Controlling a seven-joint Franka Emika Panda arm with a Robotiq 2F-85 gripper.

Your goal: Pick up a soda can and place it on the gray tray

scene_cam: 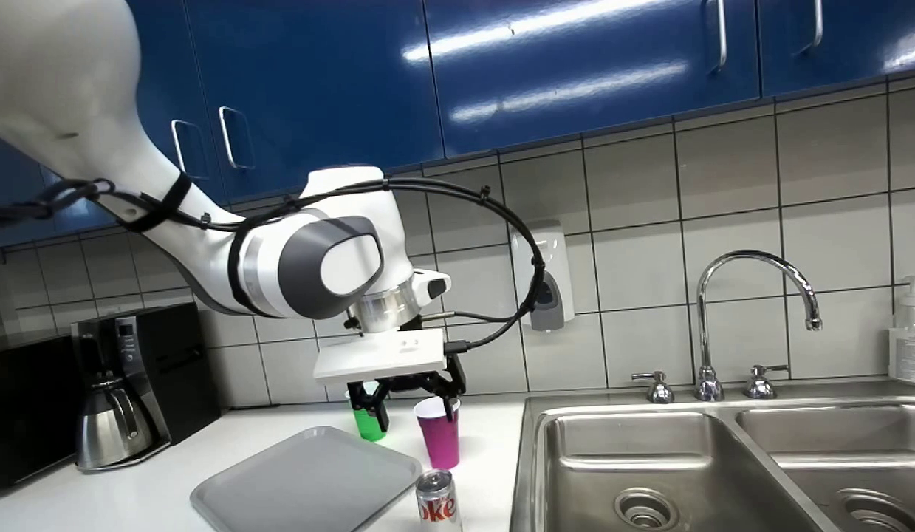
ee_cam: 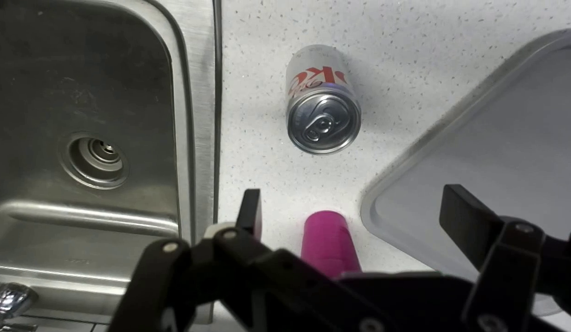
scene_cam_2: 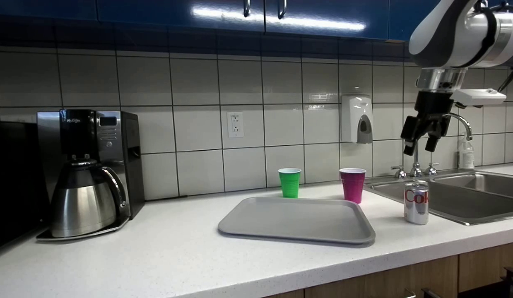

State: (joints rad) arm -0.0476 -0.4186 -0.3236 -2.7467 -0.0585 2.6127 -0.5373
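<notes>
The soda can [scene_cam_2: 416, 207] stands upright on the counter [scene_cam_2: 157, 256], right of the tray [scene_cam_2: 297, 219]. The gripper [scene_cam_2: 420, 148] hangs higher, its fingers [ee_cam: 467, 226] wide apart.

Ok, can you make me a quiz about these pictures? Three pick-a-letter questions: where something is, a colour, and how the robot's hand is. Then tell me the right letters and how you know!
1. Where is the soda can?
A) on the counter between the sink and the gray tray
B) in the sink
C) on the gray tray

2. What colour is the cup nearest the soda can?
A) yellow
B) green
C) pink

3. How is the robot's hand?
A) shut on the soda can
B) open, holding nothing
C) shut, holding nothing

1 A: the wrist view shows it on the counter, sink on one side, gray tray on the other.
2 C: in both exterior views it is pink and closer than the green cup.
3 B: in the wrist view the fingers are wide apart with nothing gripped.
</notes>
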